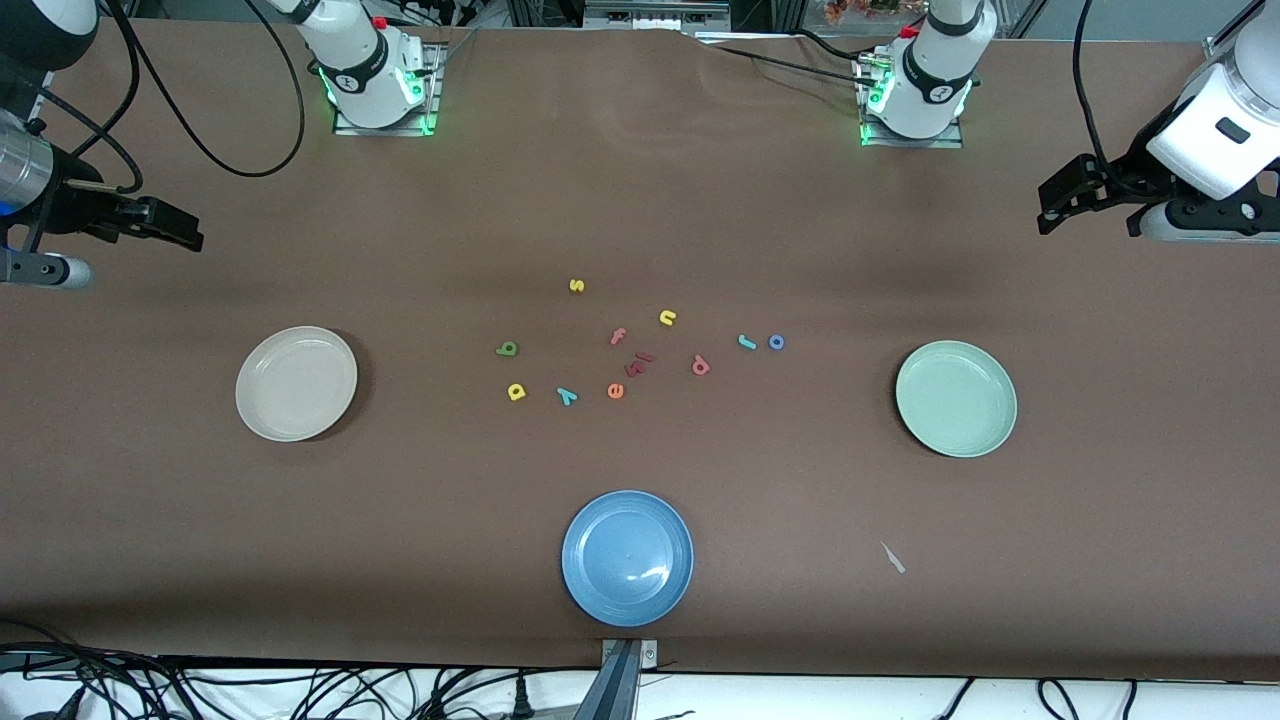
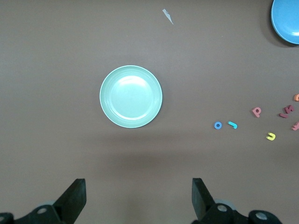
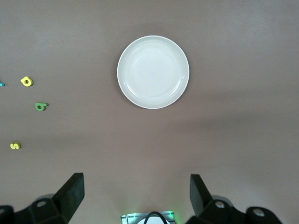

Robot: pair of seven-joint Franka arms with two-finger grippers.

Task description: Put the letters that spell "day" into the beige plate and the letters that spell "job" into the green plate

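We are seeing the d (image 1: 516, 392), y (image 1: 567, 396) and a (image 1: 508, 349) lying flat nearer the beige plate (image 1: 296, 383) — the b (image 1: 700, 366), j (image 1: 747, 342) and o (image 1: 776, 342) nearer the green plate (image 1: 956, 398). Left gripper (image 2: 138, 198) and right gripper (image 3: 136, 196) are hovering wide open, each empty, over its end of the table.
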